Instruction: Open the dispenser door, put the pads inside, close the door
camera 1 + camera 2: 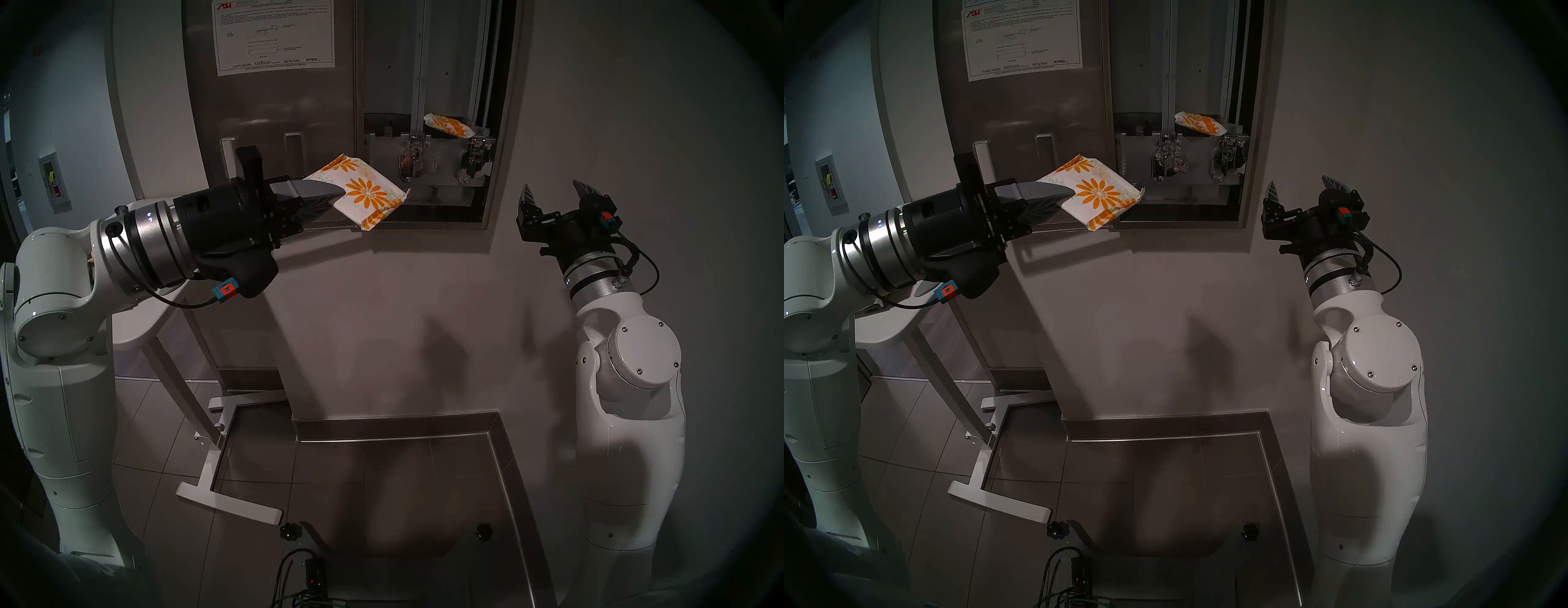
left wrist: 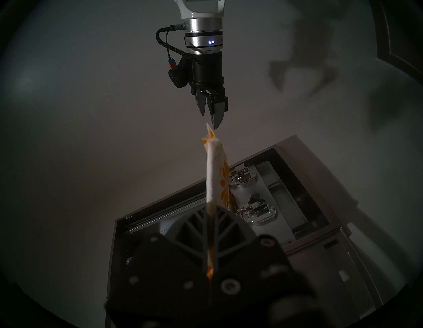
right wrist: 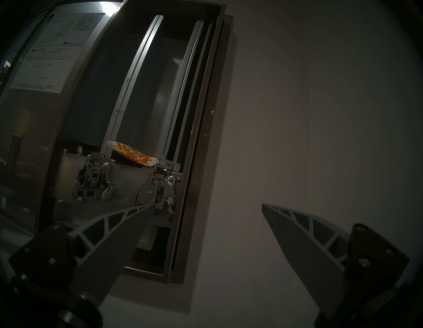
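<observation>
Grey wall (image 1: pixel 424 318): dispenser (image 1: pixel 500 106), door (image 1: pixel 271 127) open; one pad inside (image 1: pixel 449 125). We pinch second pad (image 1: pixel 365 191) in left gripper (image 1: pixel 335 193); right gripper (image 1: pixel 555 191) wide, empty. Loading, closing remain.

Head pair high, facing dispenser (image 1: pixel 500 127), wrist views closer (both share it)

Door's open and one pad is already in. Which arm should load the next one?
Left. The left gripper is shut on a daisy-print pad, held level in front of the open dispenser. The right gripper is open, empty, off to the cabinet's right.
</observation>
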### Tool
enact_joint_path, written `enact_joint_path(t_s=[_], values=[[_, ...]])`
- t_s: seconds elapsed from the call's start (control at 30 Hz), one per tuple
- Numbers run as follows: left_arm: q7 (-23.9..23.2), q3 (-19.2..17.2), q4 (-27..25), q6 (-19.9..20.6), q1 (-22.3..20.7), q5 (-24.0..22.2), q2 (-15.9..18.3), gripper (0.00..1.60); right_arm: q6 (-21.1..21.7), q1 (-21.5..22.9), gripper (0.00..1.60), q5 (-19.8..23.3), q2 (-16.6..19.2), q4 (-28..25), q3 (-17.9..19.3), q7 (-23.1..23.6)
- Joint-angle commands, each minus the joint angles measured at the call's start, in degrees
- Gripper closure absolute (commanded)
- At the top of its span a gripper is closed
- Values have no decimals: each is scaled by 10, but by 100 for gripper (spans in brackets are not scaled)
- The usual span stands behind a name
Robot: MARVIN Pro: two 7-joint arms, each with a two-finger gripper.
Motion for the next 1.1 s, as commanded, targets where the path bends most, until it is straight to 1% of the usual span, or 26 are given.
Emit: enact_joint_path(t_s=[0.0,0.07,0.17,0.23,0.3,0.4,0.6,0.77,1.07], values=[[9,-8,3,1,-13,3,-6,160,-3,5,0,10,21,-10,-6,32],[10,-12,5,0,-11,3,-6,160,-7,6,0,6,37,-12,-10,47],[11,-17,7,-3,-8,3,-6,160,-9,10,0,2,50,-13,-12,64],[13,-21,8,-4,-3,2,-8,160,-23,13,0,-7,73,-13,-13,87],[12,-24,9,-5,1,2,-8,160,-31,15,0,-13,81,-15,-14,97],[7,-27,5,3,8,0,-8,160,-37,17,0,-14,84,-17,-13,108],[7,-27,0,4,13,8,-15,160,-44,19,0,-10,86,-14,-9,121],[7,-27,-1,5,14,8,-15,160,-70,19,0,-2,114,-9,-6,165],[7,-28,-1,5,14,9,-15,160,-103,41,0,0,155,4,-1,230]])
